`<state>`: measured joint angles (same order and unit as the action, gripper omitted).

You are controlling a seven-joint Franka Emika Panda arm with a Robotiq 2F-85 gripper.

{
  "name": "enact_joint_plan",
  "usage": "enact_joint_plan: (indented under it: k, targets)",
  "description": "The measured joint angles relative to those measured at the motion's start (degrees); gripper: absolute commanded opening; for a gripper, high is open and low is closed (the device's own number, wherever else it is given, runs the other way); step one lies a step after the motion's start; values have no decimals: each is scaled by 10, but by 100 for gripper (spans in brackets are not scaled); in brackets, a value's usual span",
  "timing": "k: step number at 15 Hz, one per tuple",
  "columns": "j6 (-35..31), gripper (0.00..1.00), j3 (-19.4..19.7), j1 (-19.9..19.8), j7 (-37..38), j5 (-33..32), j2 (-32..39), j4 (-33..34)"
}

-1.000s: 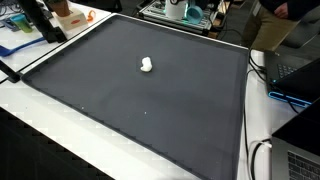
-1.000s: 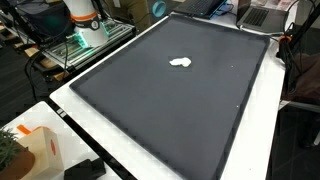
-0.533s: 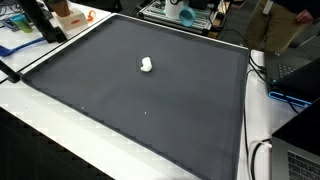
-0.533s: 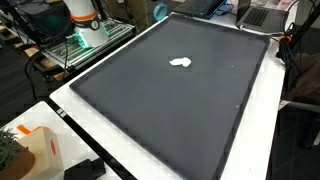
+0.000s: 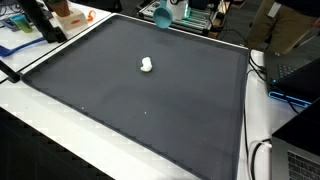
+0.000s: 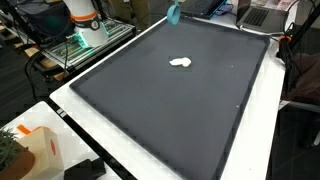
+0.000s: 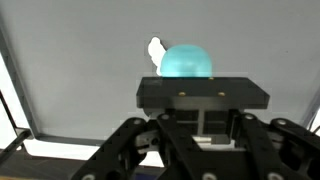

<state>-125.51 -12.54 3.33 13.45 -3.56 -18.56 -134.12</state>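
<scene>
Teal cup (image 7: 186, 62) was pinched by the gripper (image 7: 200, 90); white lump (image 7: 156, 50) lay at eleven o'clock. Any slack in the pinch could drop it onto the table (image 5: 40, 130).

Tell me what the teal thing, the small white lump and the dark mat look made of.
Teal object: likely plastic or rubber; smooth, evenly coloured, rounded, slight sheen.
White lump: unclear, perhaps crumpled tissue or foam; matte, irregular outline.
Dark mat: seems fabric or felt; flat matte grey, no reflections.
</scene>
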Motion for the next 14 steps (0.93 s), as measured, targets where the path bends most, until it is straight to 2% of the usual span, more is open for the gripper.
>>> enact_joint_plan:
  k: [2, 3, 5, 6, 8, 12, 14]
  targets:
    - [8, 22, 18, 7, -74, 8, 37, 39]
    - [12, 47, 27, 9, -107, 16, 53, 56]
    - [22, 47, 39, 9, -116, 24, 76, 79]
    - [24, 22, 40, 9, -116, 24, 83, 84]
    - [24, 22, 40, 10, -113, 16, 87, 87]
    - [22, 22, 46, 4, -114, -63, 113, 82]
    - [10, 22, 53, 3, -122, -67, 138, 81]
